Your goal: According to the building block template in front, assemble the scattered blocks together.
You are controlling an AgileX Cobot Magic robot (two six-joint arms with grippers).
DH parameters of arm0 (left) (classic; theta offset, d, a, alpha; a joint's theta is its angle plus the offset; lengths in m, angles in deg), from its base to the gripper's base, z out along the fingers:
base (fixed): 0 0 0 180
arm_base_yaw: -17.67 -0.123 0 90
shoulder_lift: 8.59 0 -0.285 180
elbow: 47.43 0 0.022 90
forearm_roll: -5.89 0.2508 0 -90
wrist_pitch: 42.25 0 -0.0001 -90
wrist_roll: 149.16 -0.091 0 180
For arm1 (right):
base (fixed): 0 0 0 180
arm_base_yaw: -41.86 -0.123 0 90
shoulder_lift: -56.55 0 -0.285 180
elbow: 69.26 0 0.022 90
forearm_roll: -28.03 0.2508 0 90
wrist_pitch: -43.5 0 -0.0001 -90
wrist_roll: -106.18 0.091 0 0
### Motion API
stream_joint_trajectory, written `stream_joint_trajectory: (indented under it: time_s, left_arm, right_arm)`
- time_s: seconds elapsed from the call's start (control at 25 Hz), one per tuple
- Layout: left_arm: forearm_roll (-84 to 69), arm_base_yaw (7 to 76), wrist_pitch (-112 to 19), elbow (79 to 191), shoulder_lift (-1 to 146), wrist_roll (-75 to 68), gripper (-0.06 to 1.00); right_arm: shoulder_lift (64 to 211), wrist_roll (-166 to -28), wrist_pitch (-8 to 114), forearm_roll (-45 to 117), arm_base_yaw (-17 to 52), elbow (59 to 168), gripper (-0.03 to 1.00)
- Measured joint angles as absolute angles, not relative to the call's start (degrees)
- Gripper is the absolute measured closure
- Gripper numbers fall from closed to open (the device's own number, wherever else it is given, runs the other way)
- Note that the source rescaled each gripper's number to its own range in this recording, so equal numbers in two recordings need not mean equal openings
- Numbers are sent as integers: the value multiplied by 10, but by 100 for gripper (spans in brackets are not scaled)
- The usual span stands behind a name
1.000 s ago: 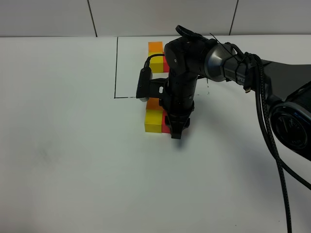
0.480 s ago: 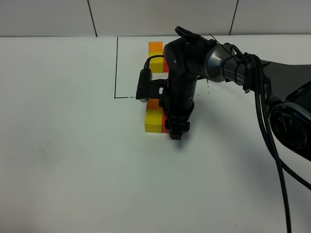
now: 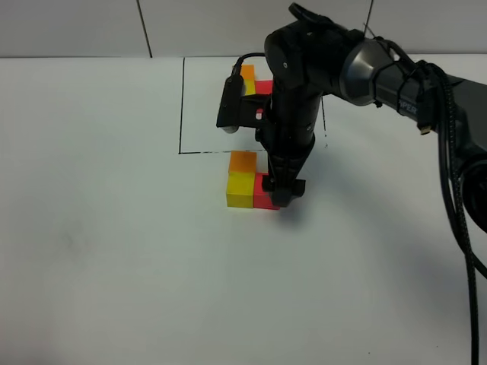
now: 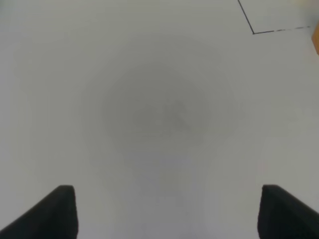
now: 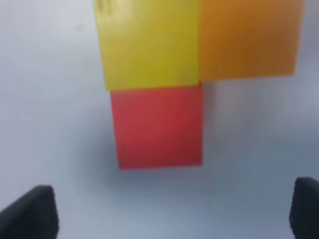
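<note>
Your right gripper [image 5: 169, 209] has let go of the red cube [image 3: 264, 199] and lifted, jaws now spread; more of the building block template [image 3: 253, 82] shows.

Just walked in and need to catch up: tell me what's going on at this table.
The right gripper hangs open just above the red cube, holding nothing. The red cube sits against the yellow cube, with the orange cube beside the yellow, forming an L like the framed template behind. The left gripper is open over bare table, away from the cubes.
</note>
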State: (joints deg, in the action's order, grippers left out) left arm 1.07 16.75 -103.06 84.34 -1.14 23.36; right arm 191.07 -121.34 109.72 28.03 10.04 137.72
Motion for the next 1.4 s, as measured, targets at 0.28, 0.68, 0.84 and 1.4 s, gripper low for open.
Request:
stream_joint_trajectory:
  time_s: [0.28, 0.68, 0.84, 1.4]
  left_arm:
    - [11, 168, -1031, 843, -11, 234, 23]
    - [11, 168, -1031, 843, -11, 234, 23]
    - [11, 168, -1031, 843, -11, 234, 23]
    - [11, 168, -1031, 843, -11, 234, 23]
  right_arm:
    - [1882, -1079, 1106, 296, 209, 1377, 9]
    - [1797, -960, 1073, 318, 399, 1281, 8]
    - [1742, -931, 1040, 317, 467, 1212, 8]
    - [1531, -926, 996, 317, 513, 1014, 8]
